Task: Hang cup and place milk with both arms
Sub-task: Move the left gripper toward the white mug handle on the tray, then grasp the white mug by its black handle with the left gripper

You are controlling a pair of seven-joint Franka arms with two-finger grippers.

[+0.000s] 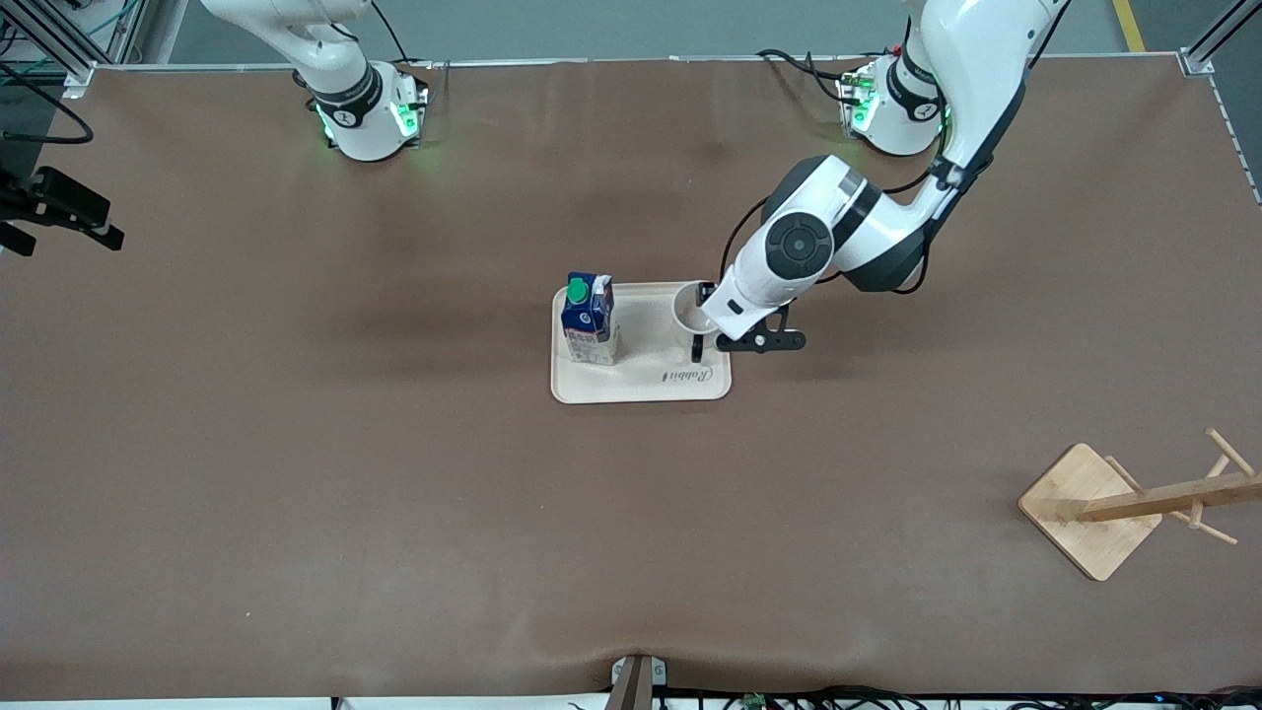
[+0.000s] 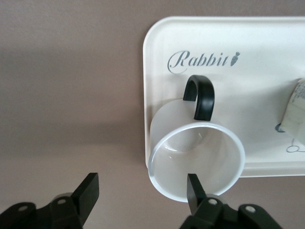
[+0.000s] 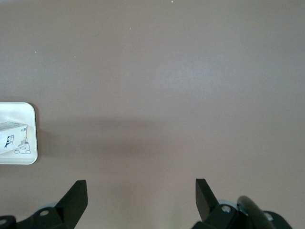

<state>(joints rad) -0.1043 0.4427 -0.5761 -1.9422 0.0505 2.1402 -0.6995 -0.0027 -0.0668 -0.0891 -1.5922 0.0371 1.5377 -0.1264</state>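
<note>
Straddling the cup's (image 2: 195, 160) rim at the tray's (image 1: 641, 385) three o'clock end, the left tool (image 2: 143, 193) stands spread; milk (image 1: 590, 319) stands at nine o'clock. The right tool (image 3: 138, 198) waits, spread, over bare table (image 3: 167, 71).

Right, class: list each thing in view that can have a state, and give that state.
cup: upright on tray, one finger inside rim
milk: upright on tray, cap on
tray: flat on table
mug rack: standing, nothing hung
left gripper: open, straddling cup wall
right gripper: open, waiting over table

milk (image 1: 589, 320) flanks cup (image 1: 688, 308) | tray (image 1: 641, 385) gap between them
</note>
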